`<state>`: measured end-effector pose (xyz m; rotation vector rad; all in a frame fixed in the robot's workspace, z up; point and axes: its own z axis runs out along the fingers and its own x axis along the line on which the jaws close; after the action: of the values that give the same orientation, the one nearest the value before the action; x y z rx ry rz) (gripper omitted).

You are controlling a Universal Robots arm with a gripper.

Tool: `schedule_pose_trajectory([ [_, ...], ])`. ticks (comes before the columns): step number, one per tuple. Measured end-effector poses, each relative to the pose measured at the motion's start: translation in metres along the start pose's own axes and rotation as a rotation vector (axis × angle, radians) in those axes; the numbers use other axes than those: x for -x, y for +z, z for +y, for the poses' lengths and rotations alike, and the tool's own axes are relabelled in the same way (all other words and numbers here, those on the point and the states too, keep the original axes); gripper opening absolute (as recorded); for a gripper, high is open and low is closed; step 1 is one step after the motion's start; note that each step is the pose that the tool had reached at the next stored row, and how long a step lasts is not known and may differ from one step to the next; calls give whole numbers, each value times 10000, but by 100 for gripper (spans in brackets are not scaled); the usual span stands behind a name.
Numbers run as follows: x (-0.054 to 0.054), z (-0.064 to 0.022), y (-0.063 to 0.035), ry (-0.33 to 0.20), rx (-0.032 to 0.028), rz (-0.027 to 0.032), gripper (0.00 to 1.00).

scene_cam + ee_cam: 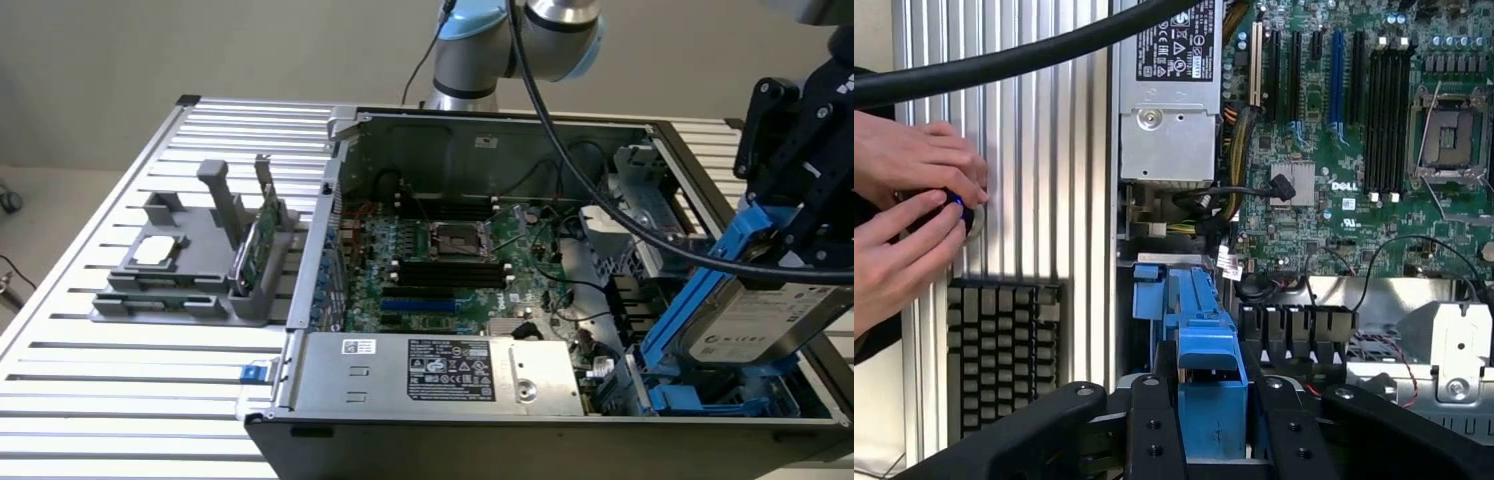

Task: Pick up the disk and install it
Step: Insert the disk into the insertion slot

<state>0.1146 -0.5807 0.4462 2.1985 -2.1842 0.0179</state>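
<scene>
Exterior view first: we see the gripper closed on the disk, which hangs clear of the slatted table at the exterior view's right, over the open computer case. We judge the pick-up half of the task done. The install half is not: the disk is steeply tilted, its lower end down among the blue brackets of the drive bay in the case's near right corner, and we cannot tell whether it touches them. It is plainly not lying flat or seated. The disk itself is a flat silver-grey drive with a white printed label facing the camera and a blue plastic carrier frame running along its long edge. In the wrist view the gripper has its black fingers pressed against either side of the blue carrier end of the disk, with the bay's blue rails just beyond and the motherboard further off. A person's hands work at a small dark object beside a keyboard, well apart from the disk.
</scene>
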Motion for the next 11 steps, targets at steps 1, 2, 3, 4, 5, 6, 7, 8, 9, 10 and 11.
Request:
schedule_pose_trajectory([
  [1,0,0,8,0,0,-1,33],
  [2,0,0,16,0,0,-1,33],
  [3,1,-1,26,0,0,-1,33],
  [4,1,-1,35,0,0,-2,33],
  [5,2,-1,43,0,0,-2,33],
  [6,2,-1,49,0,0,-1,33],
  [7,2,-1,56,0,0,-1,33],
  [8,2,-1,62,0,0,-1,33],
  [9,2,-2,68,0,0,-1,33],
  [10,3,-2,76,0,0,-1,33],
  [11,3,-2,86,0,0,-2,33],
])
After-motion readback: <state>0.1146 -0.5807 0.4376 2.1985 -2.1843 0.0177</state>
